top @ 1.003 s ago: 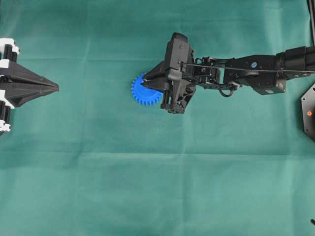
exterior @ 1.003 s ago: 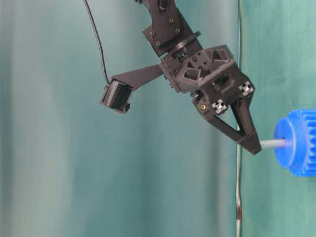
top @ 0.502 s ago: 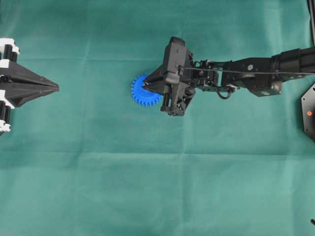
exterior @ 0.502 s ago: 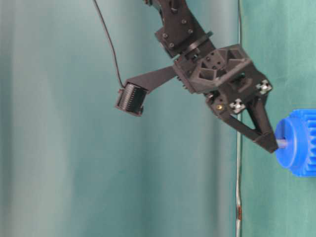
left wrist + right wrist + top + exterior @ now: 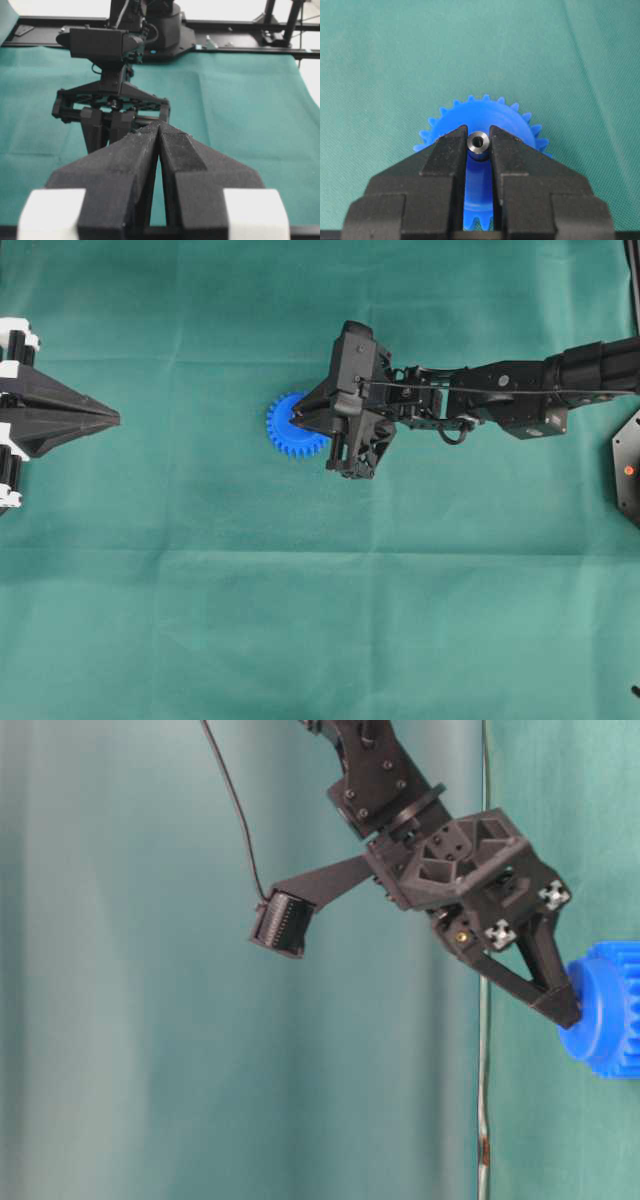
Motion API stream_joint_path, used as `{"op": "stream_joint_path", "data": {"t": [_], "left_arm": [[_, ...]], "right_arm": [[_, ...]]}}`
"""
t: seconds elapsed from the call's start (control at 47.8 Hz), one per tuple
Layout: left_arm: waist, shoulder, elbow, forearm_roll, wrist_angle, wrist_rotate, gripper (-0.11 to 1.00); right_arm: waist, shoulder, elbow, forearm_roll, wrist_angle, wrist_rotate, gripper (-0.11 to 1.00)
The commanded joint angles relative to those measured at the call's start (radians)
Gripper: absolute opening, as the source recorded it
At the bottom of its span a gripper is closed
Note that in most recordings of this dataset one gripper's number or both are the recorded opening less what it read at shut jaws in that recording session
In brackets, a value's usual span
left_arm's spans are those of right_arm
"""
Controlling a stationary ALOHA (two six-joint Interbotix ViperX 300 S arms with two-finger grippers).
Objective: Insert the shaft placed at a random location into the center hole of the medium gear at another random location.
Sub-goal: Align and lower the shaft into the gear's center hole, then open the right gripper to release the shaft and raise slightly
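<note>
Over the medium gear point(image 5: 485, 122), my right end effector point(image 5: 479, 146) pinches the shaft point(image 5: 479, 142) near its top: stiff, slick, light metal. Left end effector point(image 5: 159, 131) clenched, empty.

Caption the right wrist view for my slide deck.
Right gripper pinches the shaft over the blue gear's hub.

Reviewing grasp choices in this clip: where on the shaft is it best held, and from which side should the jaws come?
By its top end, from above at a slant. The shaft stands upright over the medium gear, and the right gripper pinches its round sides just under the shiny end. That probably suits best: a side approach lower down would meet the raised hub.
</note>
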Motion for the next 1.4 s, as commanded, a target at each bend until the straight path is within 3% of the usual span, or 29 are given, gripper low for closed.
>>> {"op": "stream_joint_path", "data": {"t": [0.0, 0.753, 0.815, 0.982, 1.045, 1.38], "left_arm": [[-0.002, 0.006, -0.018, 0.002, -0.005, 0.000, 0.00], [-0.003, 0.006, -0.018, 0.002, -0.002, 0.000, 0.00], [-0.003, 0.006, -0.018, 0.002, -0.002, 0.000, 0.00], [-0.003, 0.006, -0.018, 0.002, -0.002, 0.000, 0.00], [-0.003, 0.006, -0.018, 0.002, -0.002, 0.000, 0.00], [-0.003, 0.006, -0.017, 0.002, -0.002, 0.002, 0.00]], "right_arm": [[0.009, -0.009, -0.023, 0.003, -0.017, 0.015, 0.13], [0.008, -0.003, -0.031, 0.003, -0.009, 0.015, 0.15], [0.008, -0.006, -0.031, 0.003, -0.009, 0.015, 0.23], [0.008, -0.026, -0.029, 0.003, -0.003, 0.015, 0.67], [0.008, -0.038, -0.026, 0.003, 0.003, 0.015, 0.77], [0.008, -0.129, 0.014, 0.003, 0.021, 0.009, 0.73]]}}
